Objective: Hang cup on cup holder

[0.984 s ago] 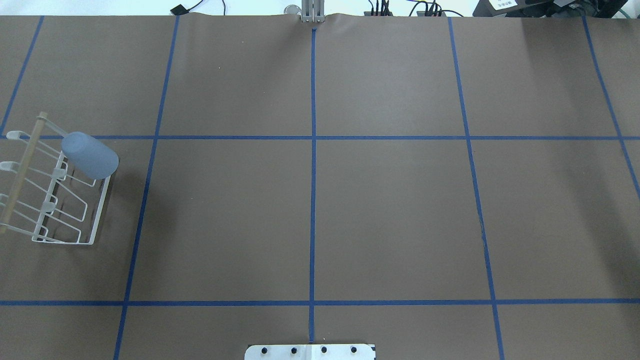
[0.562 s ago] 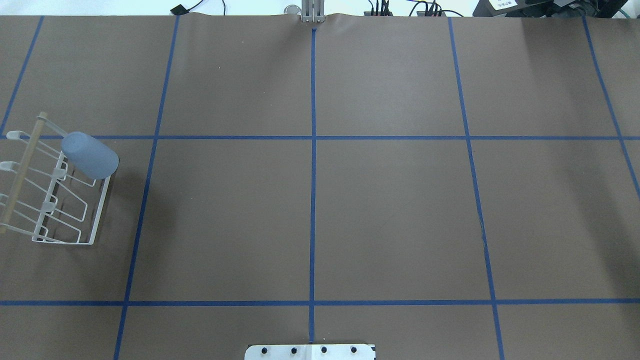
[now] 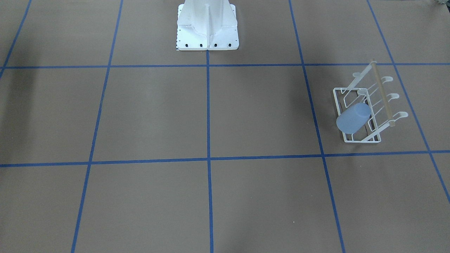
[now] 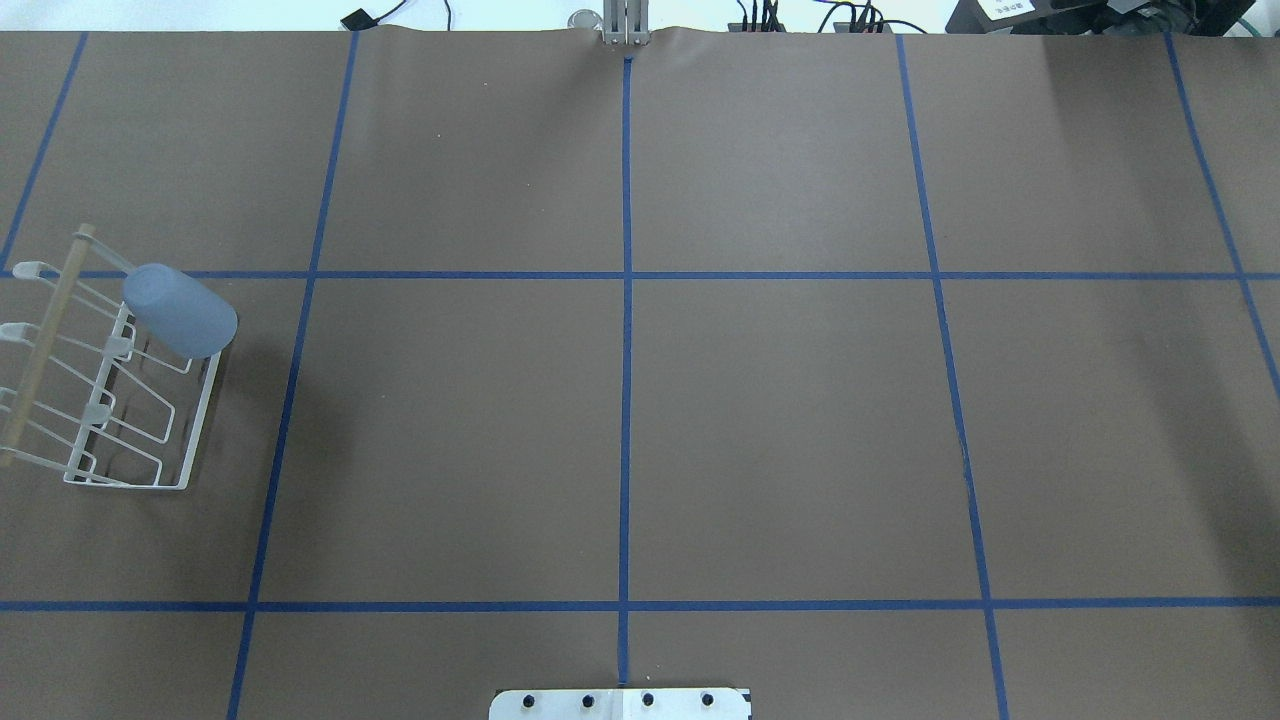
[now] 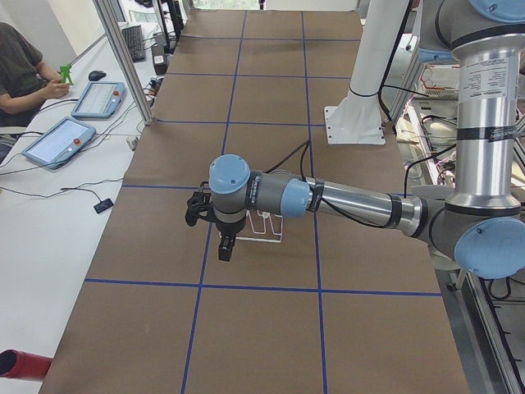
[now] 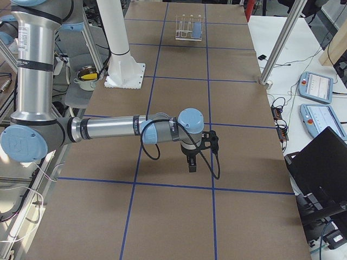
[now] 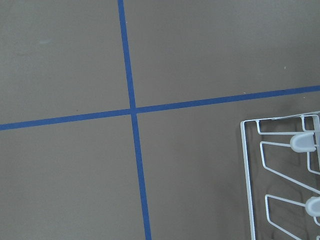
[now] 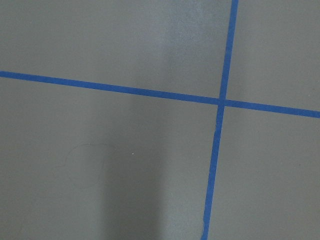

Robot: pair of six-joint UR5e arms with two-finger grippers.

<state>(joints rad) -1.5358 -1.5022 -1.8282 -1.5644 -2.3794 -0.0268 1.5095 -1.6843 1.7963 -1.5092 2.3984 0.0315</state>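
Observation:
The pale blue-grey cup [image 4: 180, 312] sits mouth-down, tilted, over a prong at the far end of the white wire cup holder [image 4: 203, 415] at the table's left edge. Both also show in the front-facing view, the cup [image 3: 353, 117] on the holder [image 3: 362, 140]. No gripper touches them. My left gripper [image 5: 226, 246] hangs above the table beside the holder [image 5: 267, 228], seen only in the exterior left view. My right gripper [image 6: 191, 165] hangs over the far right of the table, seen only in the exterior right view. I cannot tell whether either is open or shut.
The brown table cover carries a blue tape grid. The white robot pedestal [image 3: 207, 28] stands at the robot's side of the table. The left wrist view shows a corner of the holder [image 7: 247, 165]. Tablets [image 5: 64, 139] and an operator [image 5: 20, 66] are beyond the table.

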